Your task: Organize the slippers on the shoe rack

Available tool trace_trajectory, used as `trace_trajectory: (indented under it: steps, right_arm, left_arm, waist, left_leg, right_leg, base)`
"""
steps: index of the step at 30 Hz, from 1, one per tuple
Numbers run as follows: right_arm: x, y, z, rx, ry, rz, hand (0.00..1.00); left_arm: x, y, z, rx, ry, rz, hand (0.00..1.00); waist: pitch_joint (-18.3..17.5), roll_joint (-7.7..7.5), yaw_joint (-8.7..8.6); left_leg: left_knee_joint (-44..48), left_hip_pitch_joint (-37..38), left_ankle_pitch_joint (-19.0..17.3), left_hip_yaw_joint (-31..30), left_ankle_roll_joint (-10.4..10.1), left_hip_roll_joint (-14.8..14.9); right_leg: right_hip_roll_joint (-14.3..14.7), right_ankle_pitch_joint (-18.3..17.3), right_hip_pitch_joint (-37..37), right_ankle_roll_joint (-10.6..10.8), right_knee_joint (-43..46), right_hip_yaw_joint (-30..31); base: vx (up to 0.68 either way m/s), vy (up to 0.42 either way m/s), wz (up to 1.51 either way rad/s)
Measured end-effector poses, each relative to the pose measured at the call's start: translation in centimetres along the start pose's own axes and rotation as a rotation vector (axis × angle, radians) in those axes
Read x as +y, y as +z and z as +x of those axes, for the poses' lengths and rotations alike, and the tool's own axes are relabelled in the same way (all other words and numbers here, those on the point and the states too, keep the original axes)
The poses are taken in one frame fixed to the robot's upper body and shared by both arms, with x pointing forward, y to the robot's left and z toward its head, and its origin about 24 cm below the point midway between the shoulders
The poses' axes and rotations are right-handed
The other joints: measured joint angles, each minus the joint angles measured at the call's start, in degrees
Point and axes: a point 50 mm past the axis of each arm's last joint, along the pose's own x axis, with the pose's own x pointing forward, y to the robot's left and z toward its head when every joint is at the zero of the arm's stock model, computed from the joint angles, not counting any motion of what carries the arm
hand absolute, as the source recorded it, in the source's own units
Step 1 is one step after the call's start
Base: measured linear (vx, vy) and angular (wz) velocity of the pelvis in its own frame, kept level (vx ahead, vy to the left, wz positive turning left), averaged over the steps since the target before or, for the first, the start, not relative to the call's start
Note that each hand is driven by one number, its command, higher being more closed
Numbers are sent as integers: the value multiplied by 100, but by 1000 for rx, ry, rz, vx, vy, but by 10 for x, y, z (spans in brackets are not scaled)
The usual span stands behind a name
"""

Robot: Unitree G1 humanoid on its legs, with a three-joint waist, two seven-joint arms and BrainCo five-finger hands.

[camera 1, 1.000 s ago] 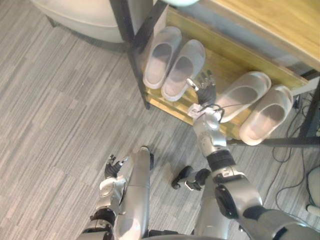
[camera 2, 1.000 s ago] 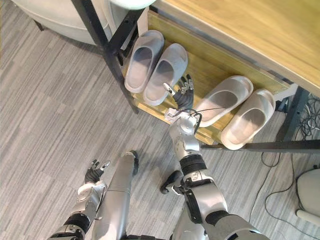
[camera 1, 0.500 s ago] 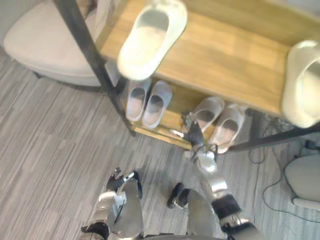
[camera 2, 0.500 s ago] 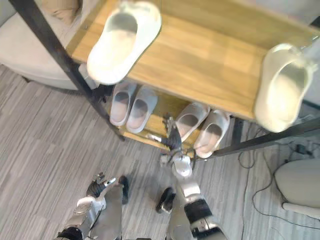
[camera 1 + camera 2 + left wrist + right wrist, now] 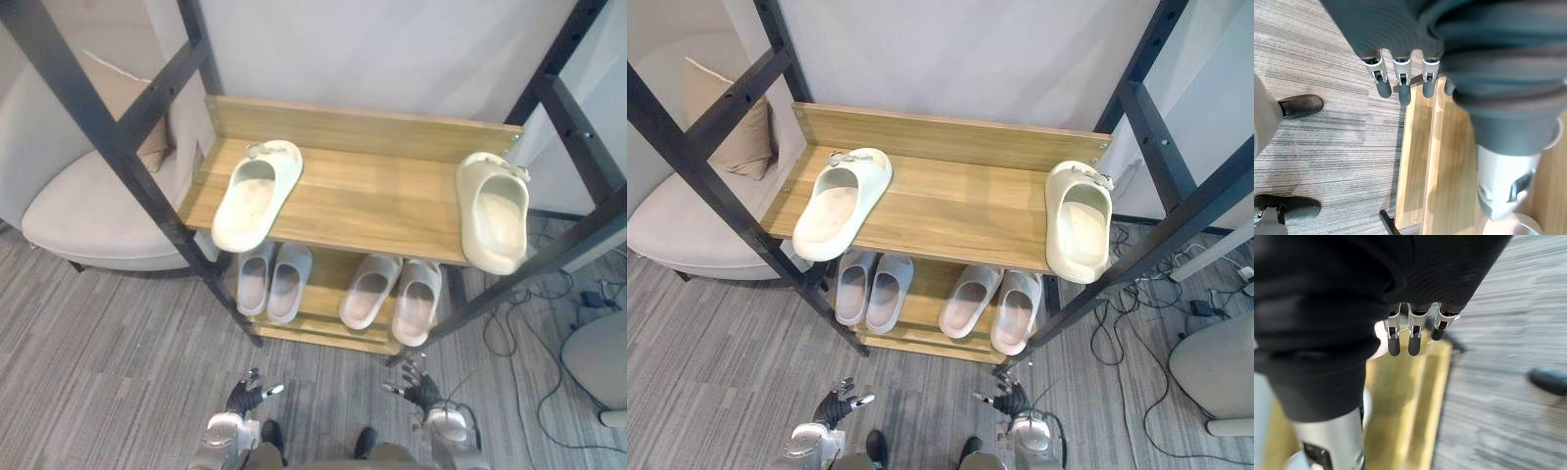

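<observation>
Two cream slippers lie far apart on the rack's top wooden shelf (image 5: 382, 191): one at its left end (image 5: 257, 206), one at its right end (image 5: 493, 211). On the lower shelf (image 5: 323, 328) a pale grey pair (image 5: 272, 282) stands at the left. A second pale pair (image 5: 394, 296) stands at the right. My left hand (image 5: 244, 399) and right hand (image 5: 422, 392) hang low over the floor in front of the rack. Both are open and hold nothing. Straight fingers (image 5: 1400, 83) show in the left wrist view, and straight fingers (image 5: 1413, 335) in the right wrist view.
Black metal posts (image 5: 137, 147) frame the rack on both sides. A beige armchair (image 5: 88, 211) with a cushion stands at the left. Cables (image 5: 534, 323) lie on the grey floor at the right, near a white object (image 5: 600, 362).
The camera has risen and pulled back, so the whole rack now shows. My right hand has come away from the lower shelf's slippers and now hangs low by the floor.
</observation>
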Motion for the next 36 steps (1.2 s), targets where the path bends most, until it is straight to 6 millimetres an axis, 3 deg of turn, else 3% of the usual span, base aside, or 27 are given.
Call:
trace_trajectory:
  steps: [4, 7, 11, 14, 22, 25, 36]
  right_arm:
    - [-5, -27, -6, 112, -34, 33, 0]
    - [-6, -35, -9, 141, -43, 36, 0]
    - [-8, -38, -9, 154, -67, 66, 0]
    - [-8, -42, -10, 180, -71, 63, 0]
    - [0, -46, -10, 205, -53, 73, 0]
    - [1, -44, -9, 200, -46, 70, 0]
    - [5, -42, -8, 195, -8, 32, 0]
  left_arm:
    - [-2, -7, -4, 15, -9, 12, 0]
    - [-10, -2, -5, -17, -43, 44, 0]
    - [-34, 27, -9, -164, -140, 79, 0]
    - [-61, 61, -21, -335, -263, 90, 0]
    - [-113, 121, -69, -668, -562, 112, 0]
    - [-124, 144, -85, -792, -633, 123, 0]
    - [-126, 220, -115, -1130, -638, 131, 0]
  waist:
    - [-50, 11, 2]
    - [-60, 25, 8]
    - [-98, 79, 15]
    - [-153, 131, 26]
    - [-252, 228, 102]
    - [-263, 224, 103]
    - [-306, 180, 86]
  left_leg:
    - [-366, 290, 202, -75, 35, -35]
    - [-479, 363, 254, -114, 60, -62]
    - [-554, 355, 321, -276, 99, -142]
    - [-559, 348, 318, -448, 97, -219]
    - [-558, 351, 337, -578, 128, -234]
    - [-558, 367, 337, -588, 127, -223]
    - [-562, 463, 321, -571, 117, -217]
  right_leg:
    - [49, 74, 198, -5, -168, -20]
    - [44, 105, 240, 2, -222, -34]
    - [2, 133, 325, 43, -320, -172]
    - [-62, 130, 410, 67, -328, -292]
    - [-39, 134, 511, 55, -366, -392]
    - [-12, 138, 542, 61, -404, -397]
    - [-2, 141, 614, 1, -444, -340]
  base:
    - [-63, -7, 3]
    - [-65, 13, 7]
    - [-47, 18, 21]
    - [-17, 15, 26]
    - [34, -21, 7]
    - [48, -24, 0]
    - [-4, -4, -2]
